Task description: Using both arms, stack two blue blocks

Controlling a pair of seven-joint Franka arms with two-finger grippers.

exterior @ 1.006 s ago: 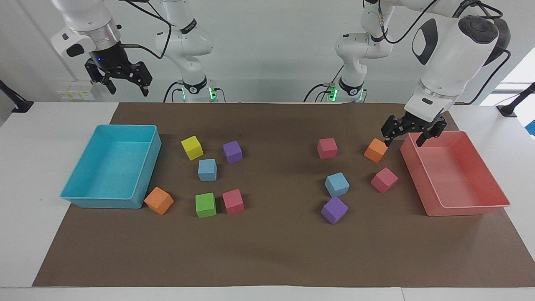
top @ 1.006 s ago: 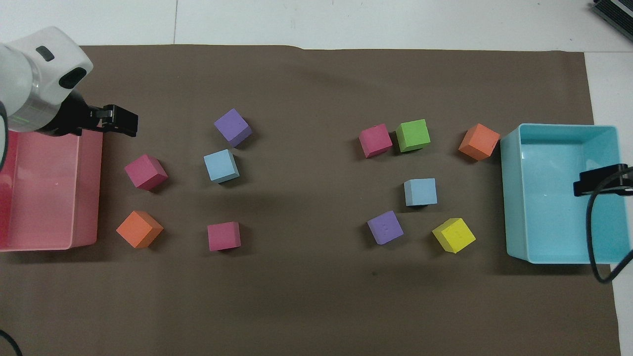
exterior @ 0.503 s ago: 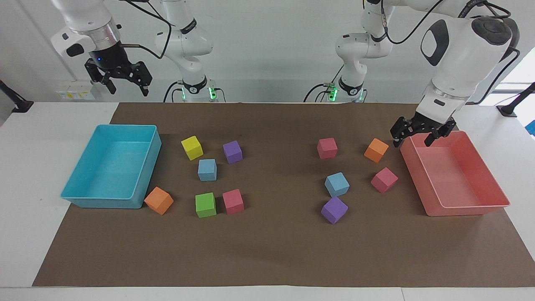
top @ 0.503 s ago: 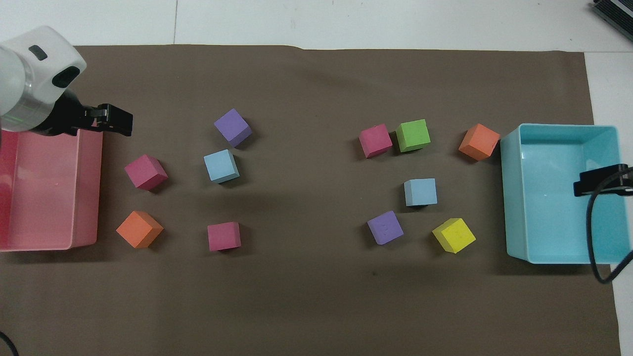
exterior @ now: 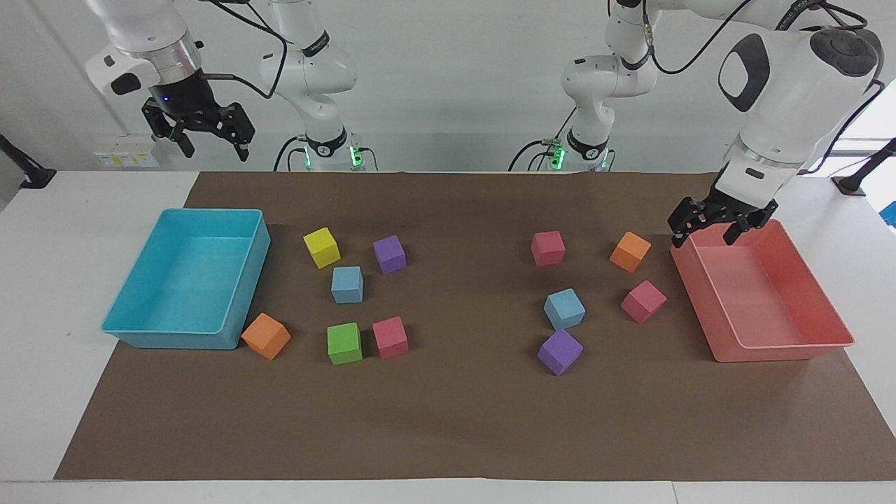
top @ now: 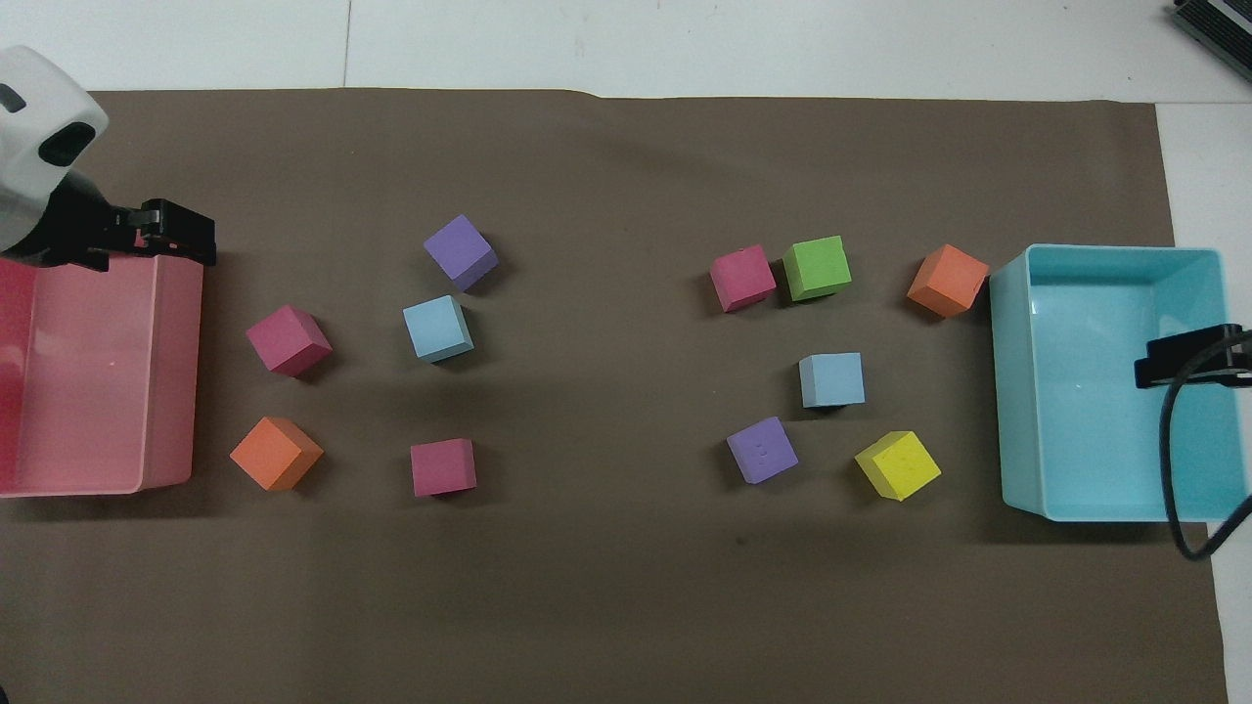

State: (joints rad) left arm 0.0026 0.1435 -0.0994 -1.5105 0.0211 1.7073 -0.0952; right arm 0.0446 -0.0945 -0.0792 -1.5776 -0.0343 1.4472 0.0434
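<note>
In the overhead view the pink tray (top: 166, 372) runs off the picture's edge at the left arm's end of the tabletop, and the left arm (top: 39, 147) is cropped there too, covering the tray's corner farthest from the robots. The turquoise tray (top: 1017, 391) is partly covered by the right gripper (top: 1188, 357), which is cut off at the edge, and its cable (top: 1169, 460).

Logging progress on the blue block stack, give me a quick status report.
Left gripper open over the pink tray corner; right gripper open, raised, waiting. Both blue blocks flat on the mat, apart, unstacked. Purple cube beside one.
</note>
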